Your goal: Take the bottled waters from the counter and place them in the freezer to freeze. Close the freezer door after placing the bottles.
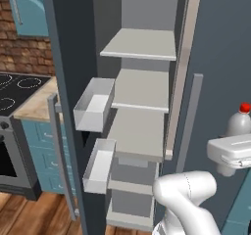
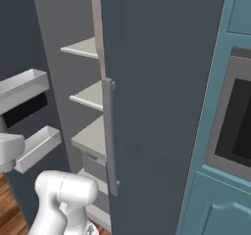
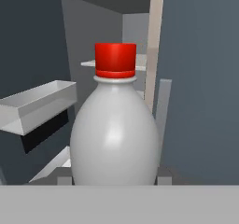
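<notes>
Bottle (image 3: 114,134) upright, red cap up, long axis vertical; end effector (image 1: 230,153) clenched on it; freezer (image 1: 142,131) open.

At far left we see a black stove top (image 1: 19,89) with white rings, below a red brick wall (image 1: 19,58) and a teal wall cupboard (image 1: 30,9). Wooden floor (image 1: 29,214) lies beneath. On the right, a built-in oven (image 2: 235,126) sits in teal cabinetry (image 2: 215,209).
</notes>
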Motion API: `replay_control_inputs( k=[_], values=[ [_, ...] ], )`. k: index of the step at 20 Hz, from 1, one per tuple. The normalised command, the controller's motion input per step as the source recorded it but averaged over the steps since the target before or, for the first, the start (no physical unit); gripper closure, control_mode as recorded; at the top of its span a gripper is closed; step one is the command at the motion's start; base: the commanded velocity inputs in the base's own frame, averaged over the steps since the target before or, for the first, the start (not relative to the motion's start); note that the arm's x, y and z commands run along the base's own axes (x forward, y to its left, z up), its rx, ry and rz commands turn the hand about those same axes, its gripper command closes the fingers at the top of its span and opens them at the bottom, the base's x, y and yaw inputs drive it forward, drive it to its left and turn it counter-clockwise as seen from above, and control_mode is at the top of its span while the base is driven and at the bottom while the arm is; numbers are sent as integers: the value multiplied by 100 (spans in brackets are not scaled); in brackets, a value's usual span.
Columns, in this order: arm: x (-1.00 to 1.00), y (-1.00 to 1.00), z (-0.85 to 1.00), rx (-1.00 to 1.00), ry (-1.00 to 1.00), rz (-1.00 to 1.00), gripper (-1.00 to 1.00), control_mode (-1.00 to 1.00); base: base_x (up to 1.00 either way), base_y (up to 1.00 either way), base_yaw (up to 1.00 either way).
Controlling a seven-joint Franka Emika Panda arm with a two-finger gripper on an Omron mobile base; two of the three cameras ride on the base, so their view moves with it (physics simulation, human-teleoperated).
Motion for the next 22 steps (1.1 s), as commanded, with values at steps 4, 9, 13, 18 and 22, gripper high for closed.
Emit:
replay_control_inputs(
  k=[4,9,13,18,22],
  values=[
    [0,0,0,0,0,0,100,100,6,0,13],
    [0,0,0,0,0,0,100,100,21,15,4],
    [0,0,0,0,0,0,100,100,23,22,2],
    [0,0,0,0,0,0,100,100,28,19,2],
    [0,0,0,0,0,0,100,100,26,15,0]
  ],
)
